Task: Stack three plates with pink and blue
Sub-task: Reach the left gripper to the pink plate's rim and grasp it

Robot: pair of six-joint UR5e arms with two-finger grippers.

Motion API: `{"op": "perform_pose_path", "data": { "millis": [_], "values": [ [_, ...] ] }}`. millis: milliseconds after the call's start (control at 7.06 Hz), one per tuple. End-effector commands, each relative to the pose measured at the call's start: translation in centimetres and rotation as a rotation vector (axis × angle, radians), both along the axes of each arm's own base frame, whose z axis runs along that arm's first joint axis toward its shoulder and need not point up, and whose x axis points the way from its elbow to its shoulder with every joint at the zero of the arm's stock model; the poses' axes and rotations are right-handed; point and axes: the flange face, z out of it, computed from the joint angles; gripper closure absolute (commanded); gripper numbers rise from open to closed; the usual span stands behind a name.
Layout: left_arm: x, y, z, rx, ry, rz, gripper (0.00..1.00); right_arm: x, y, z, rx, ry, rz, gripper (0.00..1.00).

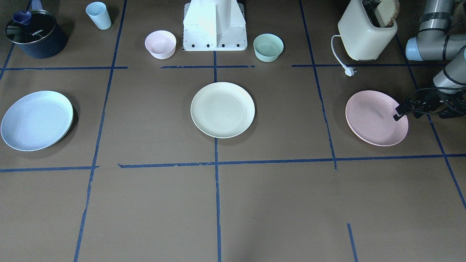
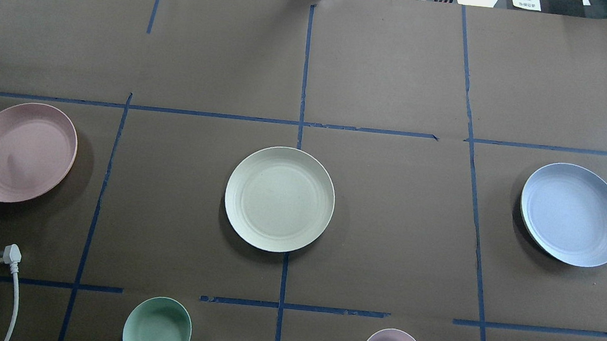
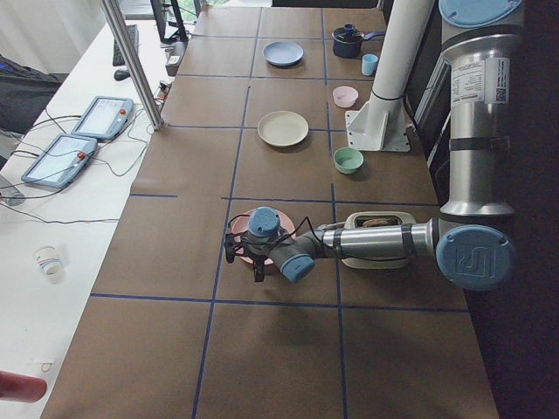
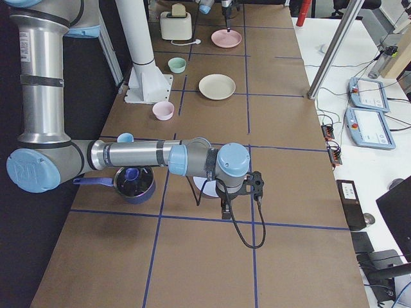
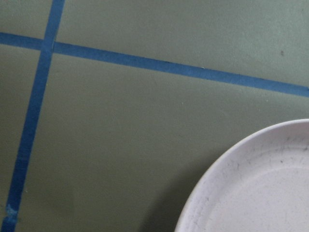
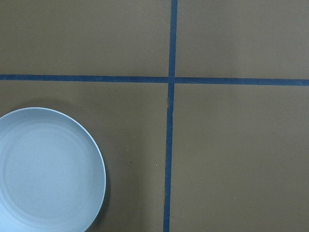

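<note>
Three plates lie apart in a row on the brown table. The pink plate [image 1: 375, 118] is on my left side, the cream plate [image 1: 222, 109] in the middle and the blue plate [image 1: 36, 120] on my right side. My left gripper [image 1: 398, 113] hangs low at the pink plate's outer rim with one fingertip over the rim. It looks open and holds nothing. The left wrist view shows only that plate's rim [image 5: 260, 193]. My right gripper [image 4: 225, 208] shows only in the exterior right view, above the table beside the blue plate [image 6: 48, 169]. It is open.
Along the robot's side stand a pink bowl [image 1: 160, 44], a green bowl [image 1: 268, 47], a cream toaster [image 1: 366, 31] with its loose plug [image 1: 348, 71], a dark pot [image 1: 36, 34] and a blue cup [image 1: 98, 15]. The robot base [image 1: 214, 27] sits between the bowls.
</note>
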Motion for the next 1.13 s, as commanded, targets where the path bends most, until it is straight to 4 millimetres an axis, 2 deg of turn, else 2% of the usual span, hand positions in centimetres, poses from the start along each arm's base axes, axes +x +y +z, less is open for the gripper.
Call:
{"op": "perform_pose_path", "data": {
  "millis": [0, 142, 425, 567, 709, 992],
  "values": [
    [0.6, 0.3, 0.0, -0.003, 0.0, 0.012, 0.05, 0.0, 0.0, 0.0, 0.0, 0.0, 0.0, 0.0],
    [0.5, 0.6, 0.3, -0.004, -0.002, 0.016, 0.35, 0.0, -0.1, -0.1, 0.003, 0.0, -0.001, 0.0],
    [-0.2, 1.7, 0.9, 0.016, 0.004, 0.021, 0.82, 0.0, -0.1, -0.1, 0.003, 0.0, -0.001, 0.0],
    [-0.5, 2.3, 1.1, 0.011, 0.008, 0.025, 0.96, 0.0, -0.1, -0.1, 0.004, 0.0, -0.002, 0.0],
    [-0.6, 2.2, 0.7, 0.016, 0.014, 0.025, 1.0, 0.0, -0.1, -0.1, 0.004, 0.002, -0.002, 0.0],
    [-1.7, 2.6, -1.9, -0.005, 0.116, 0.068, 1.0, 0.0, -0.1, -0.1, 0.003, 0.002, -0.001, 0.0]
  ]
}}
